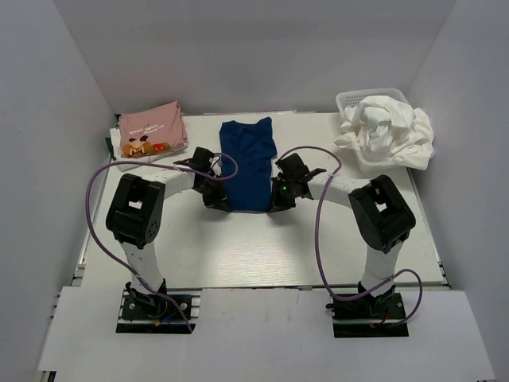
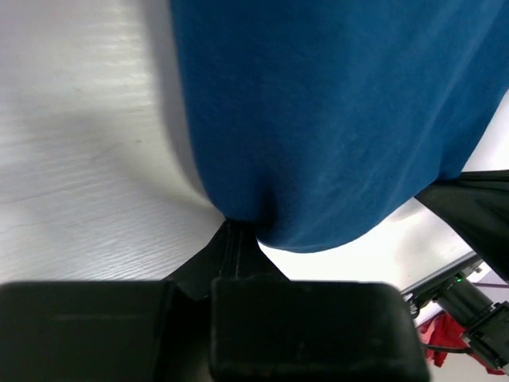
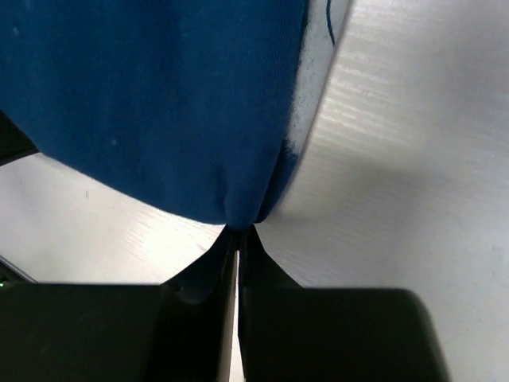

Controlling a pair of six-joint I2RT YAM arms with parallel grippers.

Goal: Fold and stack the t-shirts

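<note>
Because a shirt already narrowed lengthwise wants folding end over end, both arms take the plain navy blue soft-cloth t-shirt (image 1: 248, 163) by its near hem, one at each corner. The left gripper (image 2: 236, 229) is clenched on the left corner, its jaws pressed together with a pucker of blue cloth bunched at their tips. The right gripper (image 3: 238, 231) is likewise clamped on the right corner, the fabric gathered into a small crease where it enters the jaws. Holding both corners at once keeps the hem straight, so I judge that a lift from here could carry it evenly toward the collar. The shirt stretches along the middle of the white wood-grain table (image 1: 238, 255), its collar end away from the arm bases. At the far left rests a folded pink cartoon-print t-shirt (image 1: 151, 131), probably the start of the stack, while crumpled white t-shirts (image 1: 390, 131) sit heaped in the white plastic mesh basket (image 1: 354, 99) at the far right
</note>
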